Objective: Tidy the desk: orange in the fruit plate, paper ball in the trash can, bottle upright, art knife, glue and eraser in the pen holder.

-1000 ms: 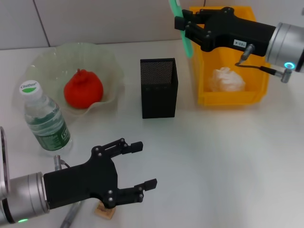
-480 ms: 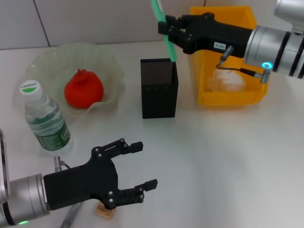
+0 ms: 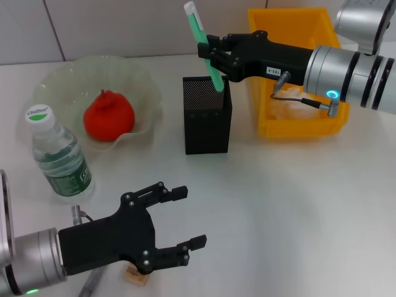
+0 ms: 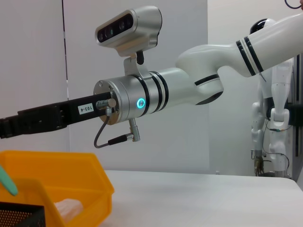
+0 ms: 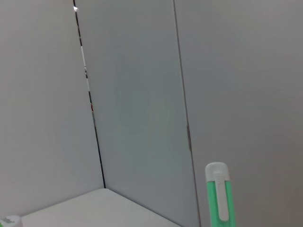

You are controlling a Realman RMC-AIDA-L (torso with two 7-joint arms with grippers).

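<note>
One green stick, likely the art knife (image 3: 203, 43), is pinched in the right end effector (image 3: 213, 54), tip angled above the pen holder (image 3: 206, 114) for release. Left end effector (image 3: 176, 226) hangs spread and empty above the eraser (image 3: 137, 275) on the bench (image 3: 291, 210).

On my feed I can read only a green logo reading C'estbon on the white cap of the clear plastic water bottle (image 3: 57, 153) beside the pale-green ruffled fruit plate (image 3: 142, 74), and a white numbered sticker, 103-4, on the black right gripper (image 3: 209, 54).
</note>
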